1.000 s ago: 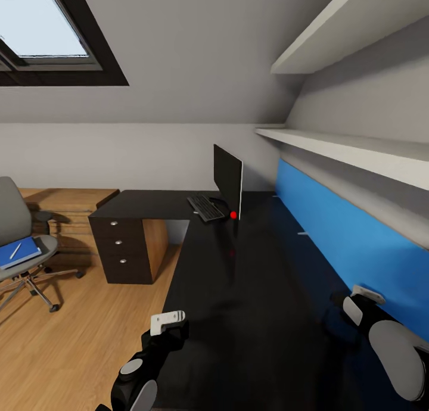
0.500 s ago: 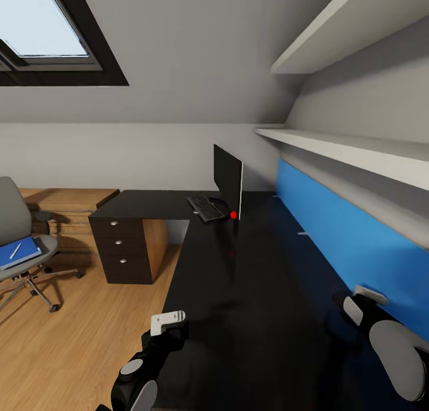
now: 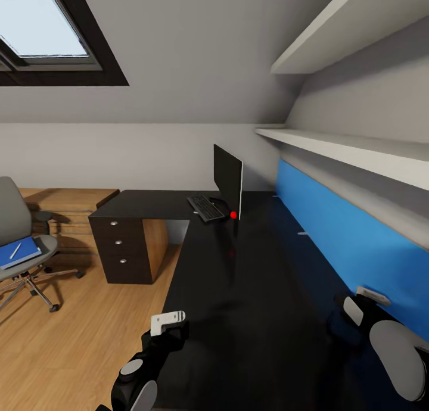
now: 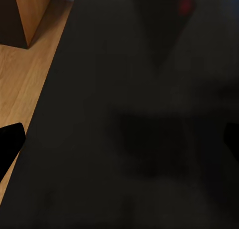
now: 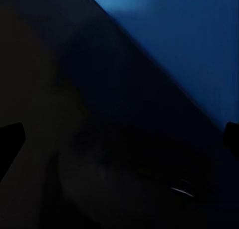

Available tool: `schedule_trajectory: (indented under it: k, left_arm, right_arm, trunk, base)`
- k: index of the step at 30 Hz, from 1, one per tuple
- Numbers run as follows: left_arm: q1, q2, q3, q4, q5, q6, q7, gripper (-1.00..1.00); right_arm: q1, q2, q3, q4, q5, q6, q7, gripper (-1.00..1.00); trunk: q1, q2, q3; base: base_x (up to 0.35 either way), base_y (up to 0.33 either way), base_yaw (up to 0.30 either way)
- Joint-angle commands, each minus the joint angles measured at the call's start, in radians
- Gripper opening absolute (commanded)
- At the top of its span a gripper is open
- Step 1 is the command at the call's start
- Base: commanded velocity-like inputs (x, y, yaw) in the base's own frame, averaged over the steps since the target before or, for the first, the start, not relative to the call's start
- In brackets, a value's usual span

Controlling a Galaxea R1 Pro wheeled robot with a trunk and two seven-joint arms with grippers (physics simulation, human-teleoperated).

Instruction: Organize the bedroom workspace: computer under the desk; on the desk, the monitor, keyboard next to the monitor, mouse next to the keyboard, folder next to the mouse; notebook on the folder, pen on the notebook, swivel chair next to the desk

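**Both grippers empty over desk; folder on chair is the next fetch**

Left gripper (image 4: 119, 139) spread wide, fingertips at the edges of its wrist view, nothing between them; hangs over the near edge of the desk (image 3: 250, 292). Right gripper (image 5: 119, 134) also wide open and empty, above the desk close to the blue wall panel (image 3: 351, 244).

Monitor (image 3: 228, 181) upright on the far end of the desk, keyboard (image 3: 205, 208) just beside it on the desktop. Mouse and computer: can't pick them out. Drawer unit (image 3: 122, 250) under the desk's far wing.

Swivel chair (image 3: 18, 244) stands well apart from the desk, off to the robot's left on the wood floor (image 3: 77, 333). Folder (image 3: 19, 252) lies flat on the seat with the pen (image 3: 15, 251) on top.

Judged step: go fetch the folder. To do it well: turn the base toward the chair first, arms tucked so they don't clip the desk edge. Pen is loose on the folder and will likely roll if the folder tilts, so lift the pen off first or keep the folder level. Grip the folder at an overhanging edge; a flat thing is hard to pinch from above.
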Motion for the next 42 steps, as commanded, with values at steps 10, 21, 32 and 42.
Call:
schedule_trajectory:
  k: [10, 21, 32, 42]
  left_arm:
    - [-0.001, 0.001, -0.002, -0.001, 0.009, 0.002, 0.009, 1.0]
    - [-0.001, 0.001, -0.002, -0.001, 0.009, 0.002, 0.009, 1.0]
    - [-0.001, 0.001, -0.002, -0.001, 0.009, 0.002, 0.009, 1.0]
    - [-0.001, 0.001, -0.002, -0.001, 0.009, 0.002, 0.009, 1.0]
  right_arm:
    - [0.0, 0.0, 0.0, -0.001, -0.001, 0.034, -0.003, 1.0]
    - [0.0, -0.001, -0.001, -0.001, -0.001, 0.047, -0.003, 1.0]
    - [0.0, -0.008, -0.001, 0.0, -0.001, 0.051, -0.004, 1.0]
    - [0.0, -0.009, -0.001, 0.0, -0.001, 0.075, -0.003, 1.0]
  trunk:
    - [0.0, -0.001, -0.001]
    - [0.0, -0.001, -0.001]
    - [0.0, -0.001, -0.001]
    - [0.0, -0.001, -0.001]
  base:
    - [0.0, 0.0, 0.0]
    - [0.0, 0.0, 0.0]
    - [0.0, 0.0, 0.0]
    - [0.0, 0.0, 0.0]
